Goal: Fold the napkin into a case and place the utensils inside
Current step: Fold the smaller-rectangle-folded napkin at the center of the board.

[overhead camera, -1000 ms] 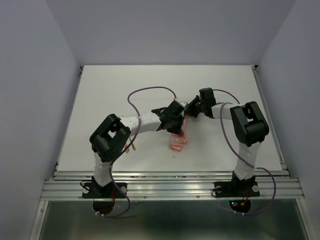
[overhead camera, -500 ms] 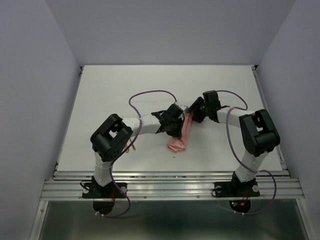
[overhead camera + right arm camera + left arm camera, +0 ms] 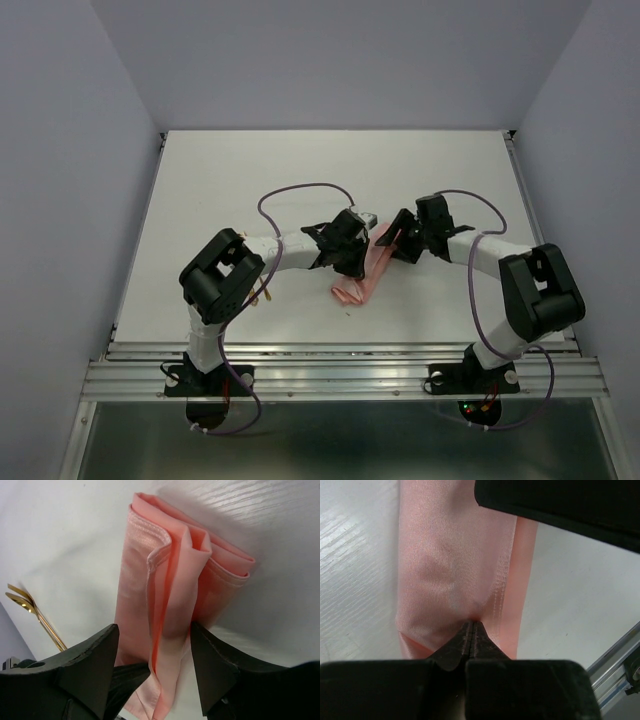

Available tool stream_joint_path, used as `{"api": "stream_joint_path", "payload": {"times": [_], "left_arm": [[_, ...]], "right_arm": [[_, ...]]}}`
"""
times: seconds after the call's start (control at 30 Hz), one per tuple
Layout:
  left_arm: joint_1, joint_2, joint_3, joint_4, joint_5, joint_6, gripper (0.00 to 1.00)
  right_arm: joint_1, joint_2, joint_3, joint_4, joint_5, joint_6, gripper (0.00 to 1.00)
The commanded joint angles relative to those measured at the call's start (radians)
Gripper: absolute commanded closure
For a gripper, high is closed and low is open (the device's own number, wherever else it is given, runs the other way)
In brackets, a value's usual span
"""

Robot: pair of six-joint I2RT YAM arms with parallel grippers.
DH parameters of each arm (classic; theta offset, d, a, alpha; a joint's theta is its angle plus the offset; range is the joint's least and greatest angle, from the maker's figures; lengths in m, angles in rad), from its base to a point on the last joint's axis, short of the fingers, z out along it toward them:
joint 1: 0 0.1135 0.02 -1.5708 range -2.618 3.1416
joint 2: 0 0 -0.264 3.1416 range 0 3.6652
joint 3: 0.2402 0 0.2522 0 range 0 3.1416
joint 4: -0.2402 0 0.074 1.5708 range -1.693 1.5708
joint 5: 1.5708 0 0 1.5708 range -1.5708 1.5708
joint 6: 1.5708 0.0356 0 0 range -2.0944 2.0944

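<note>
Swung out toward the right edge since a second ago: the right arm (image 3: 520, 290), with the right hand (image 3: 401, 239) drawn away from the left hand (image 3: 352, 257) and gone from pressed together to spread. Pulled out meanwhile from a crumpled bunch into a longer, flatter strip: the napkin (image 3: 366, 274), lying on the white surface (image 3: 230, 180) about mid-width, slanting from lower left to upper right between the two hands.

From the left wrist, seen pressed together at the fingertips (image 3: 462, 645), pinching a crease of the salmon cloth beside a stitched hem. Cut off at the top right by a black block, likely part of the other hand, though hard to say for certain.

From the right wrist, seen spread to either side of the folded end, with several layers and two hems showing. Cannot tell whether touching the cloth or only close beside it. Lower stretch of the strip hidden behind the fingers.

Outside the cloth and well apart from it: the utensils (image 3: 35, 612), gold, with only the heads and part of the thin handles in view, the rest masked by a finger. From above, barely made out as thin gold glints just beside the left arm (image 3: 225, 275).
</note>
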Motion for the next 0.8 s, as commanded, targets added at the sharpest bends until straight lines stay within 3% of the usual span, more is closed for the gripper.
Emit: {"api": "stream_joint_path", "payload": {"times": [0.0,0.27,0.4,0.57,0.77], "left_arm": [[-0.001,-0.045,-0.009,0.016,0.018,0.025,1.00],[0.001,-0.058,-0.020,0.013,0.032,0.033,1.00],[0.001,-0.084,-0.031,0.010,0.040,0.036,1.00],[0.002,-0.122,-0.029,-0.013,0.032,0.057,1.00],[0.002,-0.110,0.035,-0.048,0.001,0.115,1.00]], "right_arm": [[-0.002,-0.052,-0.016,-0.030,-0.050,-0.084,0.36],[0.007,-0.138,-0.045,-0.084,0.002,-0.095,0.42],[0.007,-0.130,-0.045,-0.098,0.044,-0.084,0.50],[-0.005,-0.126,-0.012,-0.135,0.151,-0.091,0.48],[-0.063,-0.103,0.050,-0.135,0.128,-0.111,0.48]]}}
